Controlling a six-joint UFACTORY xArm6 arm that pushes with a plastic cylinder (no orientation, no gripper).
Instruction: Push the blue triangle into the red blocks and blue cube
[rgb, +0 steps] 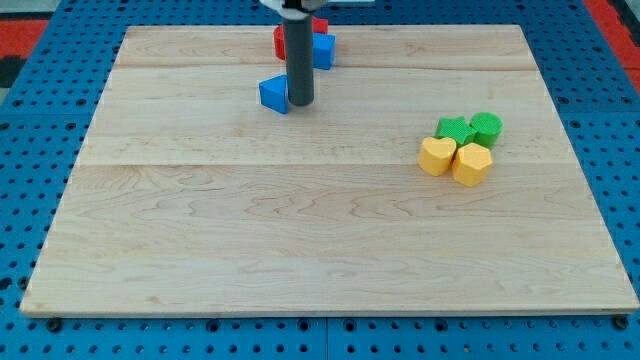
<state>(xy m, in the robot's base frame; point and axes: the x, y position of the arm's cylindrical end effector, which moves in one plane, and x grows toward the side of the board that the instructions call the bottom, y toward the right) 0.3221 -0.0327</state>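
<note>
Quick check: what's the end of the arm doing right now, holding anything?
No gripper: my tip, a dark rod's end, holds nothing and sits against the right side of the small blue triangle block.

Wooden table (300, 240), on blue pegboard (30, 120). At the view's right, clustered and touching: green star (455, 130), green cylinder (487, 128), two yellow blocks (436, 155) (472, 164).

Hidden behind the tool's rod (299, 60): most of the red blocks (279, 41) and the left part of the blue cube (324, 48). Red shapes unclear. Rod's upper end cut off by the view's top edge.
</note>
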